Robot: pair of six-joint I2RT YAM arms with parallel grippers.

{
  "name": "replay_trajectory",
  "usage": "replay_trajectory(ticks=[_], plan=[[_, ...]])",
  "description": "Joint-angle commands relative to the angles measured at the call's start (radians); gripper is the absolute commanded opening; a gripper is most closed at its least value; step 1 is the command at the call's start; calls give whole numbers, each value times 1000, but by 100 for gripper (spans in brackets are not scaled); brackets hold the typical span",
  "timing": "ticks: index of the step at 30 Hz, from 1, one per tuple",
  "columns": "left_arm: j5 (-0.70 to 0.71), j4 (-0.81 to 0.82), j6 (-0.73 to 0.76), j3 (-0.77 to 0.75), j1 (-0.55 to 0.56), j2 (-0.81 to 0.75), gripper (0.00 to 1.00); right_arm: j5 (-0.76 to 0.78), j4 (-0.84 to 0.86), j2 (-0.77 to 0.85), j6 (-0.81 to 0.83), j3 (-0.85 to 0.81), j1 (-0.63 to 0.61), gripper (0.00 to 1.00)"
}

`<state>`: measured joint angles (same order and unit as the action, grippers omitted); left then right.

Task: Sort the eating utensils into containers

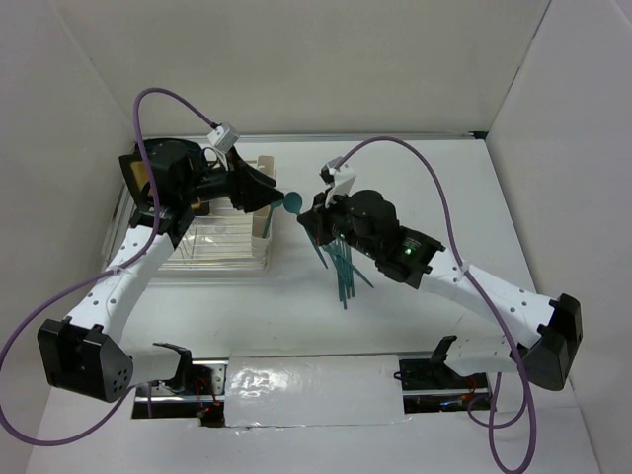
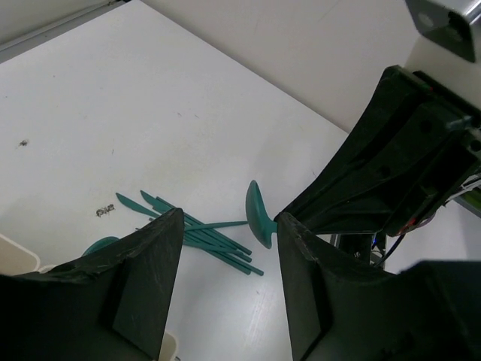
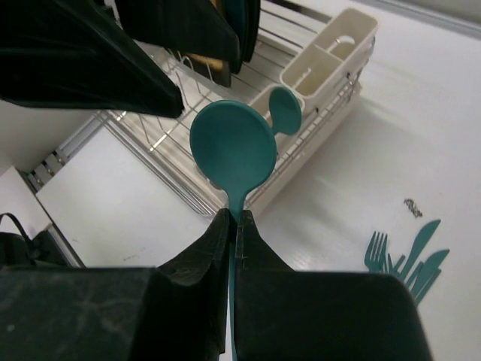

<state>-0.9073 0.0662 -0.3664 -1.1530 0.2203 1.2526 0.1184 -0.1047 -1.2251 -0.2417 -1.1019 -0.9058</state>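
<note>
My right gripper (image 3: 235, 218) is shut on the handle of a teal spoon (image 3: 233, 147), held in the air with its bowl toward the cream-white cups (image 3: 331, 53). A second teal spoon (image 3: 285, 109) stands in one cup. In the top view, the right gripper (image 1: 309, 205) holds the spoon (image 1: 293, 202) just right of the cups (image 1: 263, 225). My left gripper (image 1: 270, 192) is open and empty, its tips close to the held spoon's bowl (image 2: 259, 214). A pile of teal utensils (image 1: 341, 262) lies on the table beneath the right arm and also shows in the left wrist view (image 2: 195, 229).
A wire dish rack (image 1: 212, 242) stands at the left and carries the cups on its right side. A tan-and-black board (image 1: 143, 178) sits at its far left end. White walls close in the table on the left, back and right.
</note>
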Motion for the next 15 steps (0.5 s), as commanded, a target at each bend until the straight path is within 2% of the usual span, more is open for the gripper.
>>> replay_trajectory(ticks=[1, 6, 10, 12, 15], plan=[[-42, 21, 6, -47, 2, -4, 64, -33, 33, -22, 48, -79, -12, 0], [-38, 9, 6, -57, 1, 11, 63, -23, -6, -73, 71, -148, -30, 0], [-35, 7, 6, -54, 2, 10, 57, -11, -6, -115, 85, -182, -39, 0], [-28, 6, 9, -54, 1, 11, 49, -2, -6, -122, 87, -193, -39, 0], [-2, -11, 20, -59, 1, 19, 30, 7, -6, -116, 85, -193, -41, 0]])
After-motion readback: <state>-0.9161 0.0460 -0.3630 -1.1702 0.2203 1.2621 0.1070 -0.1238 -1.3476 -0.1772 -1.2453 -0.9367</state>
